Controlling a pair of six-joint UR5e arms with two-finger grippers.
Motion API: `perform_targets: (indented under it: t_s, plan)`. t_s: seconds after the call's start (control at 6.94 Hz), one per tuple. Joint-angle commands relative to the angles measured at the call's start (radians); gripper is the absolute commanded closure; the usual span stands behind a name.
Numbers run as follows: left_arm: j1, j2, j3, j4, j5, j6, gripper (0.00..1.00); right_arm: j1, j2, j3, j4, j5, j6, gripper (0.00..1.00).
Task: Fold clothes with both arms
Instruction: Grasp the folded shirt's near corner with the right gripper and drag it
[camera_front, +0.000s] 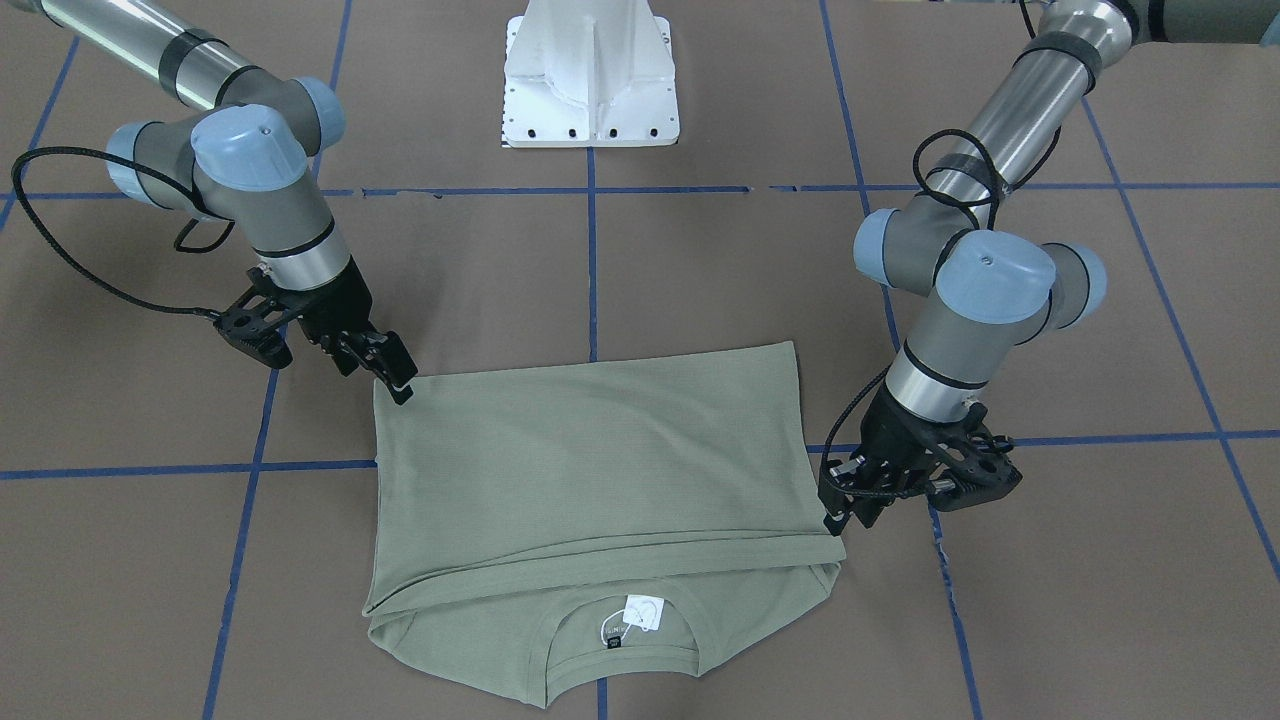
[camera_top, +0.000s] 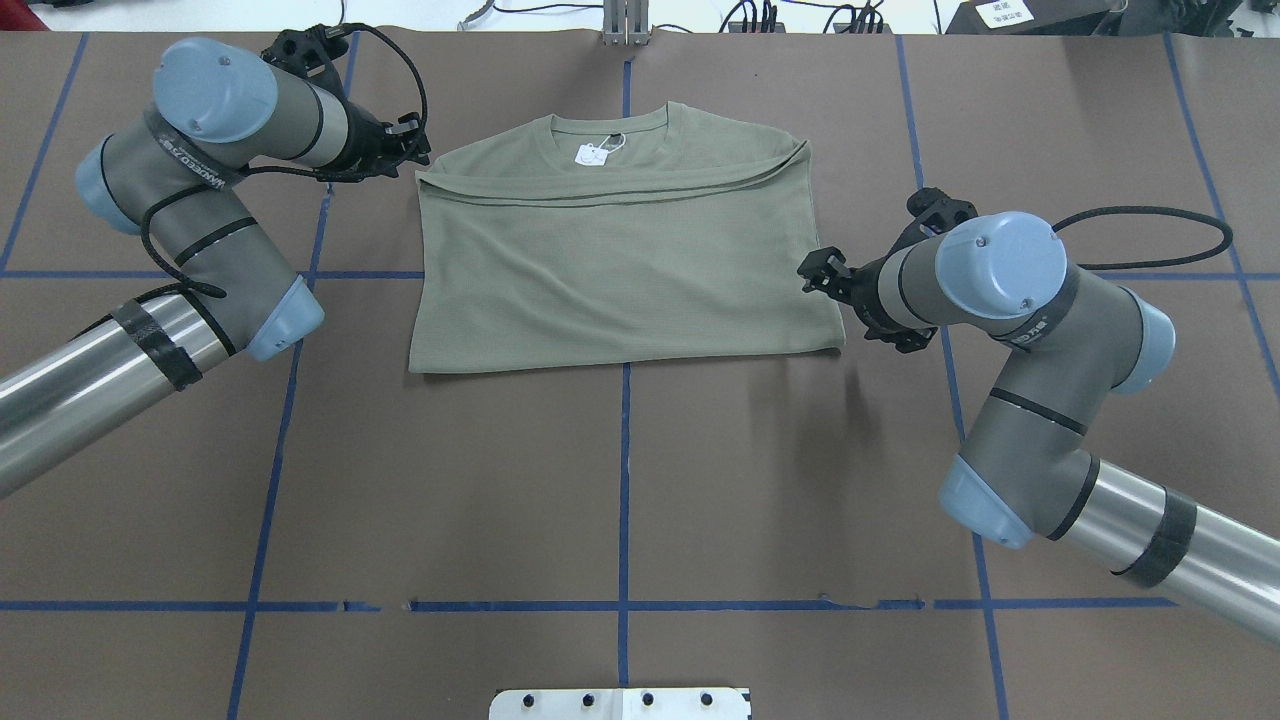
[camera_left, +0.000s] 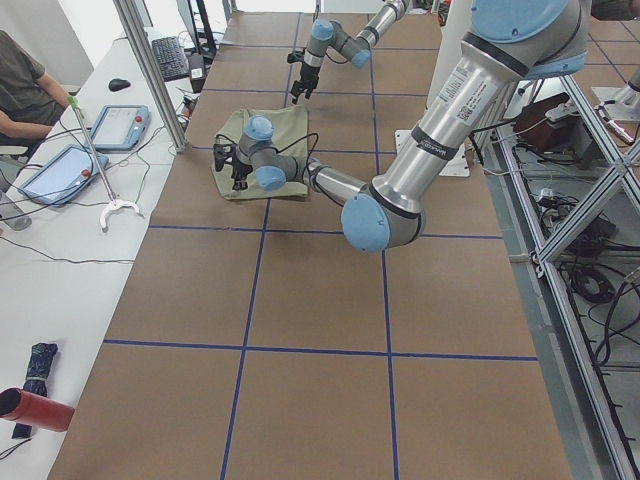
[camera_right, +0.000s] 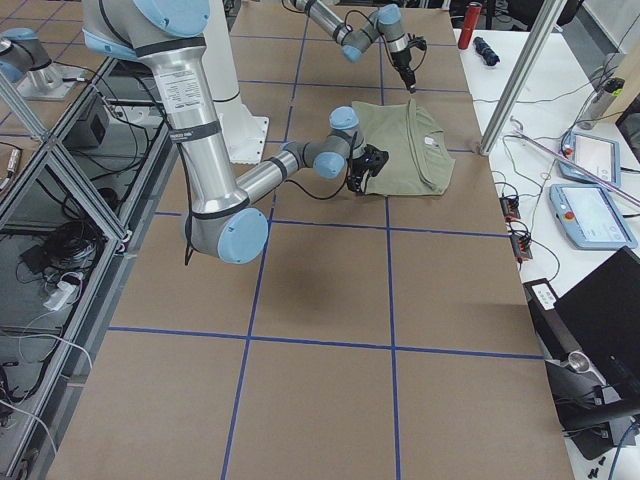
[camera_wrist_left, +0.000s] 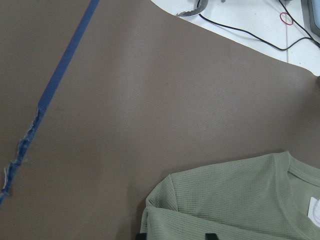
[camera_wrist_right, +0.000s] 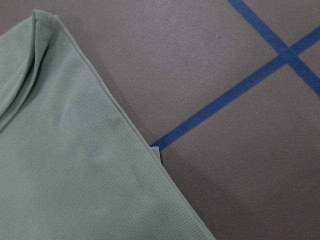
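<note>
One brown table (camera_top: 620, 480), marked into squares by blue tape lines.

Two silver-and-grey jointed robot arms with light-blue joint caps and black cables: the left arm (camera_top: 190, 230) and the right arm (camera_top: 1030, 380), reaching in from opposite sides.

One sage-green long-sleeved knit shirt (camera_top: 620, 270), lying flat at the middle of the table across the centre tape line. It is folded into a rough rectangle, with no sleeve showing loose. The lower half is doubled up over the body, its hem edge stopping just short of the round neckline, which lies at the side away from the robot.

One white metal base block (camera_front: 590, 90), on the robot's side, apart from the shirt.

Two black two-finger grippers.
- The left gripper (camera_top: 415, 150) is at the shirt's folded corner beside the neckline. Its wrist view shows the fingertips (camera_wrist_left: 210, 236) apart.
- The right gripper (camera_front: 395, 375) is at the opposite near corner. Its fingers are apart.

One white tag (camera_top: 592, 153) inside the collar, face up.
</note>
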Motion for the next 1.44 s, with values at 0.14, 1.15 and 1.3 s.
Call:
perform_targets:
  t_s: [0.14,1.15,1.3]
  plan:
    - [0.0,0.002,-0.005,0.002,-0.001,0.0,0.51,-0.035,-0.004,-0.014,-0.002,-0.026,0.002,0.12]
    - [0.0,0.002,-0.005,0.004,-0.001,0.0,0.51,-0.038,-0.018,0.005,-0.002,-0.036,-0.001,1.0]
    - [0.0,0.002,-0.006,0.004,-0.001,0.0,0.51,-0.04,-0.067,0.071,-0.002,-0.026,-0.001,1.0]
